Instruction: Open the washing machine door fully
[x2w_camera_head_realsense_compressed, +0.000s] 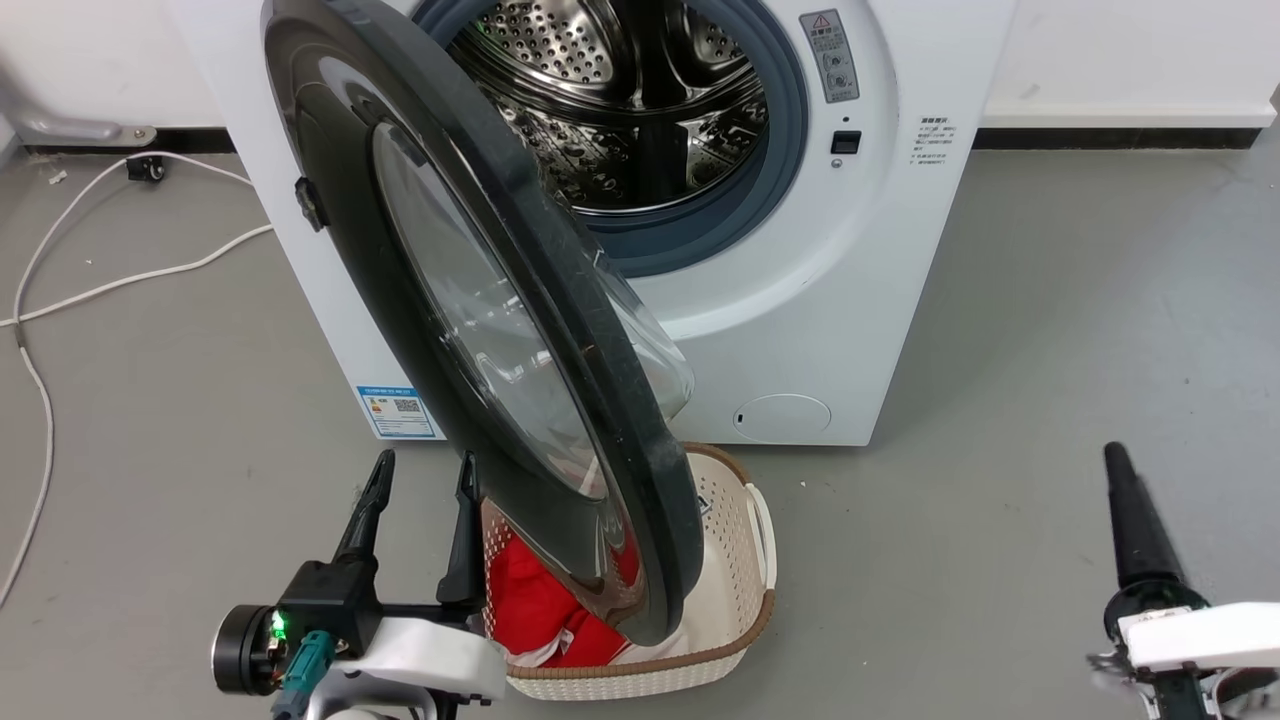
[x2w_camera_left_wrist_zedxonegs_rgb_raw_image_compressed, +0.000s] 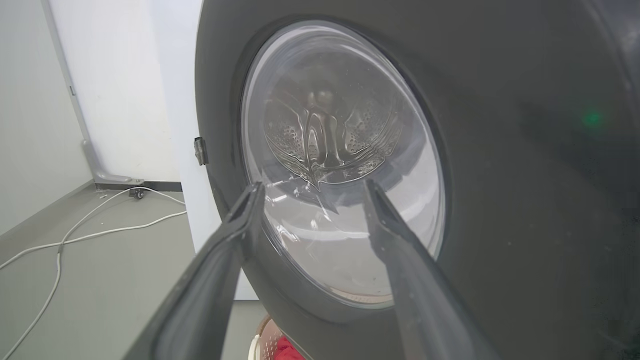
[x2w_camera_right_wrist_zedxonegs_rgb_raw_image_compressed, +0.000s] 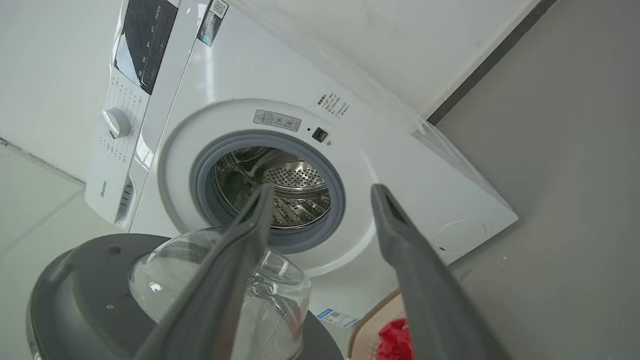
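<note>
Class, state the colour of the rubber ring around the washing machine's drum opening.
Grey-blue; the rubber ring shows best in the head view.

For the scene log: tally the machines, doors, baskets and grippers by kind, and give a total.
White front-loading washing machine: 1
Round glossy black glass-centred washing machine door: 1
Cream perforated plastic laundry basket: 1
Dark two-fingered grippers, left gripper and right gripper: 2
Total: 5

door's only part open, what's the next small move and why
Probably bring the right gripper left to the inner side of the washing machine door and nudge it wider. The door stands edge-on, hinged at the left; the open left gripper sits at its outer face, where a push would close it.
</note>
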